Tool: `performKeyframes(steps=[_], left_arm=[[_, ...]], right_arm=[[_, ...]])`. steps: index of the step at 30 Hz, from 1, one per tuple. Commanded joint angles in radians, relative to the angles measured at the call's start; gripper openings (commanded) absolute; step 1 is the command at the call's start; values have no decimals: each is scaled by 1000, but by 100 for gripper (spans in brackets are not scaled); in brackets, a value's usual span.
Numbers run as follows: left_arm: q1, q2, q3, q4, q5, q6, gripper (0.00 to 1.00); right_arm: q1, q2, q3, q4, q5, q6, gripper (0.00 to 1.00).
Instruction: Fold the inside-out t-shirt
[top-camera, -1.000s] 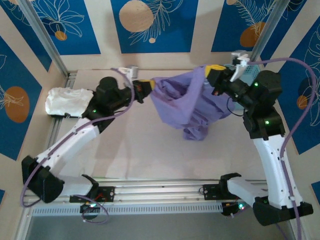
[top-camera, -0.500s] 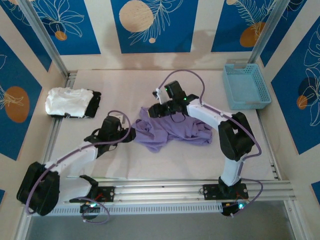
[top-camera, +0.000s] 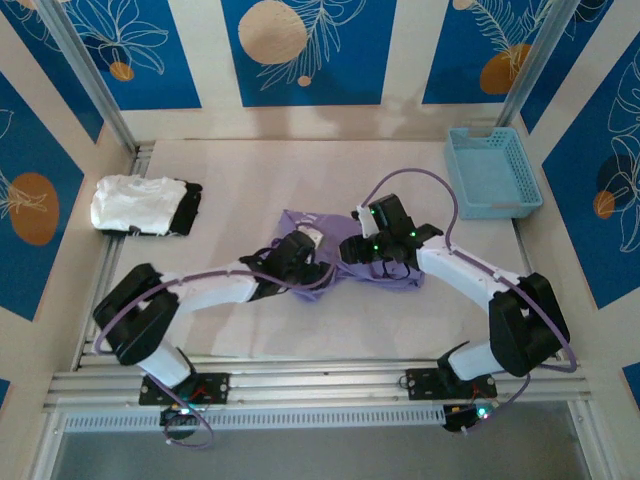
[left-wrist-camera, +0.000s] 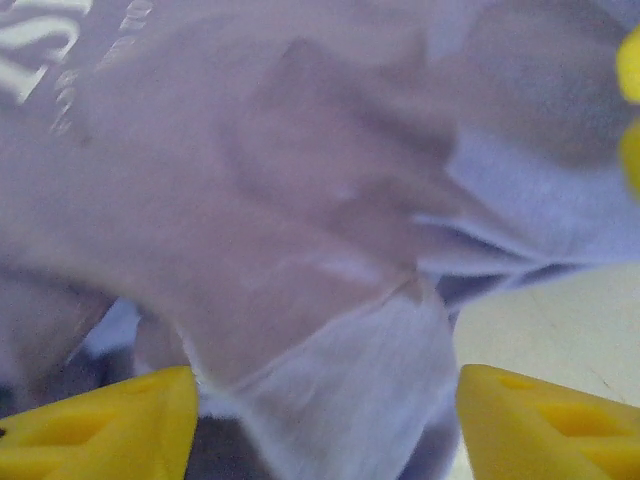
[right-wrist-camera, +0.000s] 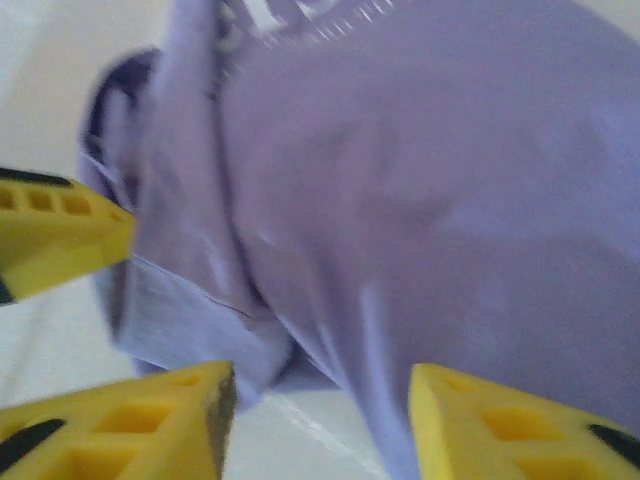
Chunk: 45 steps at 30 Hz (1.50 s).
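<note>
The inside-out t-shirt (top-camera: 330, 222) lies in a crumpled heap on the table (top-camera: 250, 320), well to the left of the blue basket (top-camera: 493, 172) and nearer the arm bases than it. Nothing is laid flat yet, so folding proper has not begun; the cloth needs spreading first.

Both arms reach low into the heap, probably for that reason. The right gripper (right-wrist-camera: 320, 420) sits on the side of the shirt towards the basket. Its jaws stand well apart, with a hemmed edge of fabric hanging just ahead of them and nothing pinched. The left gripper (left-wrist-camera: 325, 430) works the side away from the basket. Its jaws are likewise spread wide, and a stitched hem runs across the gap between them, loose rather than clamped. Each seems placed to take an edge, so that the two can draw the shirt out between them.

A folded white garment (top-camera: 135, 203) and a black one (top-camera: 190, 207) rest at the table edge far opposite the basket, apart from the work.
</note>
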Motion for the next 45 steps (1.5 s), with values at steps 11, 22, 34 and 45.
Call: performKeyframes(steps=[11,22,34,45], left_arm=[[85,-102,-68,88,79,48,0],[246,-545,-204,119,449,-82,0],[376,-587,-293,126,534,-141,0],[380,-602,-296,120,546,-147,0]], right_arm=[[-35,141,4,83,164,-44,10],[-265,-205,23,-23,124,-66,0],[-64,-203,-35,76,179,-143,42],[236,-64,-216,470,-7,-226,45]])
